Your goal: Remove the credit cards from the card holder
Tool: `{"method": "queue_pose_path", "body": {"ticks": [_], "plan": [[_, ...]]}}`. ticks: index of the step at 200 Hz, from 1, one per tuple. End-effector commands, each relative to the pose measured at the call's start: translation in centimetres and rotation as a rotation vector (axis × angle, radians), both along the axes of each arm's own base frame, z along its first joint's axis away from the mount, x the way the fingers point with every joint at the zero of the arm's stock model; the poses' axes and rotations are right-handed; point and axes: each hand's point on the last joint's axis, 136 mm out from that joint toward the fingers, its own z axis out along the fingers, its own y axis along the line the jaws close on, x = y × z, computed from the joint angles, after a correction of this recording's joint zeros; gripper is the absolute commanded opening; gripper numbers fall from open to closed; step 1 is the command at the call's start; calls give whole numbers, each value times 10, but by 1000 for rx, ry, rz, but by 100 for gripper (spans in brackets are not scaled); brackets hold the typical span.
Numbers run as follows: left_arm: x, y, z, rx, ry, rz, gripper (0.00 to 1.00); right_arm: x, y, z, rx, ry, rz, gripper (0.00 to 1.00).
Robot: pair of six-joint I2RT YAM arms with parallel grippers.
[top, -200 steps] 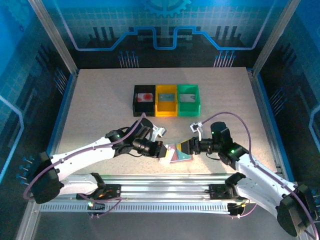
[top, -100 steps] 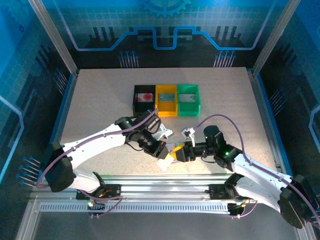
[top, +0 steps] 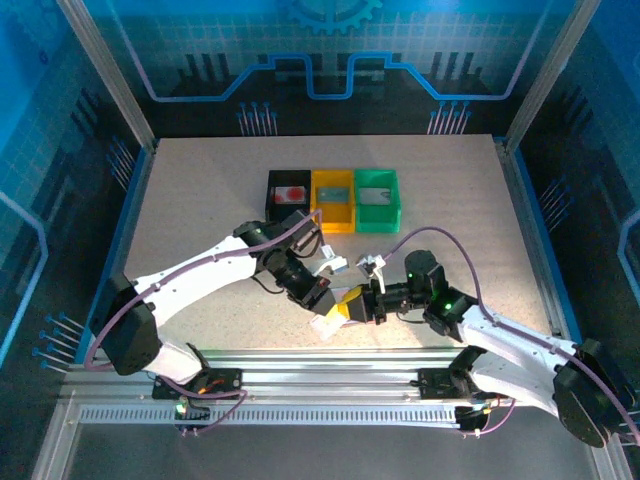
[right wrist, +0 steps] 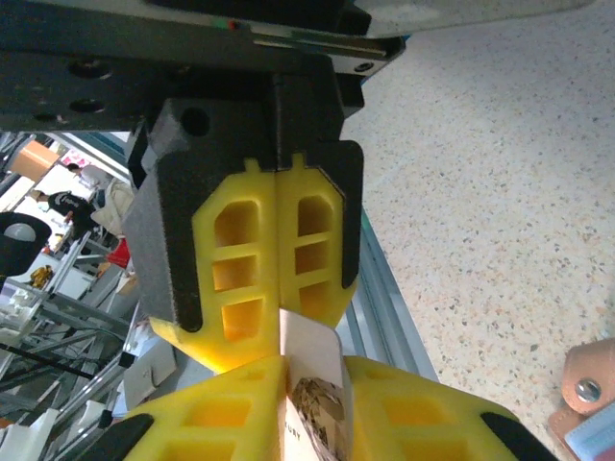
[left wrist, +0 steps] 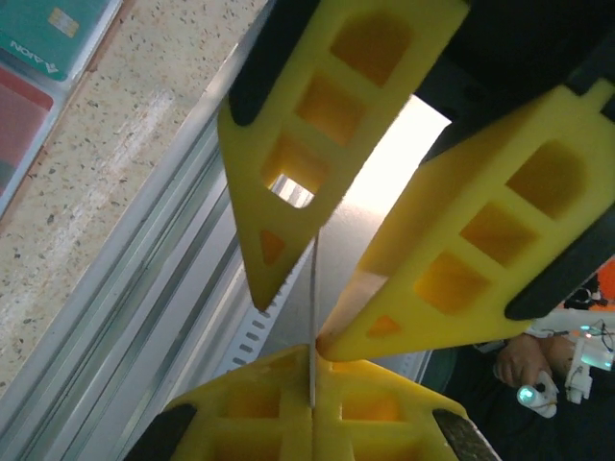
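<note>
The table [top: 200,220] carries three square bins in a row at its far side: a black bin [top: 270,200], a yellow bin [top: 333,224] and a green bin [top: 396,200]. Each has what looks like a flat card lying in it. I take these to be cards already removed, though they are too small to read.

Near the front edge, under the two arms, lies the salmon-pink card holder [right wrist: 584,389], open on the table. Its snap and grey-blue lining show at the corner of the right wrist view. In the left wrist view a teal card [left wrist: 43,29] and a red card [left wrist: 19,115] sit side by side inside a pale border. That reads as the holder's pockets, so both appear to be still inside.

Above the holder, a white card [right wrist: 312,384] with a small printed picture is held upright between the two arms. The left fingers [left wrist: 250,403] are pressed together on one edge of it. The right fingers [right wrist: 202,418] are still closing around the opposite edge, as far as the views show.

My judgement is that the work is partly done. One card is mid-handover and has no bin yet, and the red and teal cards are yet to be pulled out.
</note>
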Motion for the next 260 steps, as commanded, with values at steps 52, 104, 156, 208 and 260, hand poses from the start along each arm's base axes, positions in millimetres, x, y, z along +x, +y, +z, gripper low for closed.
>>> {"method": "queue_pose_path", "body": {"ticks": [52, 104, 156, 208, 260], "plan": [[16, -4, 37, -150, -98, -25, 29, -5, 8, 6, 47, 22, 49, 0], [54, 20, 77, -191, -394, 150, 61, 27, -9, 17, -5, -13, -139, 0], [109, 81, 85, -106, -798, 536, 99, 100, -61, 34, -212, -79, -538, 0], [138, 134, 75, 75, -1009, 789, 99, 169, -104, 46, -328, -28, -779, 0], [147, 161, 77, 147, -1098, 915, 99, 234, -131, 57, -374, 14, -930, 0]]}}
